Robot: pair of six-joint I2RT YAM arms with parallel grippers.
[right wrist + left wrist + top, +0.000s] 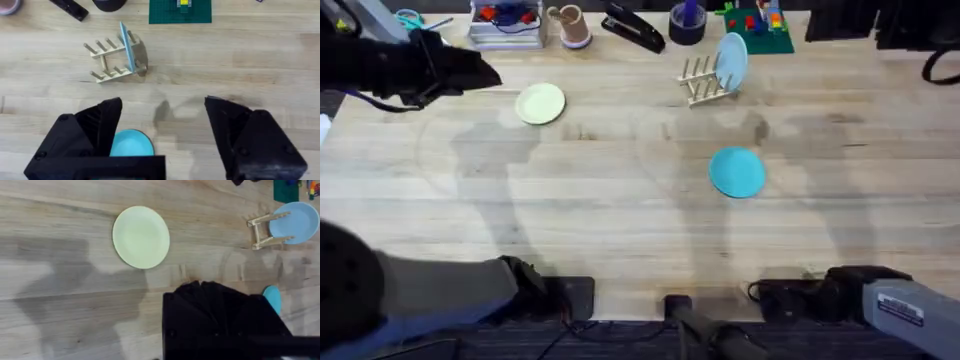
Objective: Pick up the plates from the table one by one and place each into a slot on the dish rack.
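The cream-yellow plate (540,103) (141,237) lies flat on the table (620,210) at the far left. Just left of it, raised above the wood, my left gripper (480,70) (200,286) is shut and holds nothing. The turquoise plate (737,171) (131,143) lies flat right of centre, in front of the dish rack (700,82) (107,62). A paler light-blue plate (731,60) (125,46) stands upright in one slot of the rack. My right gripper (162,107) is open and empty, raised well above the table, to the right of the turquoise plate.
Along the far edge stand a clear tray (505,25), a mug (570,25), a black stapler (632,28), a dark tape roll (687,22) and a green mat with bricks (758,28). Bare wood lies between the two plates.
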